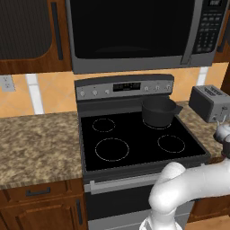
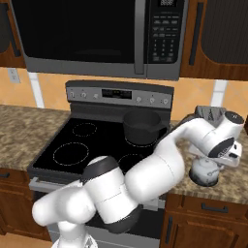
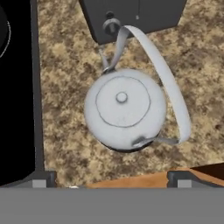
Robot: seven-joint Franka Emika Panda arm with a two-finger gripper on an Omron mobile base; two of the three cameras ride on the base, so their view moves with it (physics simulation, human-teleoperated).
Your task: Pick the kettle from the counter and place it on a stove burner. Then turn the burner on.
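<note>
Silver-grey kettle: centre of the hand view, seen from above, round lid with a small knob, thin handle arching off to the right side of the frame; in the right base view at lower right, partly behind the wrist.
Counter: speckled brown-and-beige granite under the kettle; also across the left of the left base view.
Toaster: boxy and grey, top centre of the hand view, just beside the kettle; right edge of the left base view.
Gripper: above the kettle, looking down on it; two dark tips at bottom left and bottom right of the hand view, set wide apart, nothing between them.
Stove burner: largest white circle, lower left of the black glass cooktop, bare.
Pot: dark grey, on the upper right burner; centre of the right base view.
Microwave: dark, across the top of the left base view.
</note>
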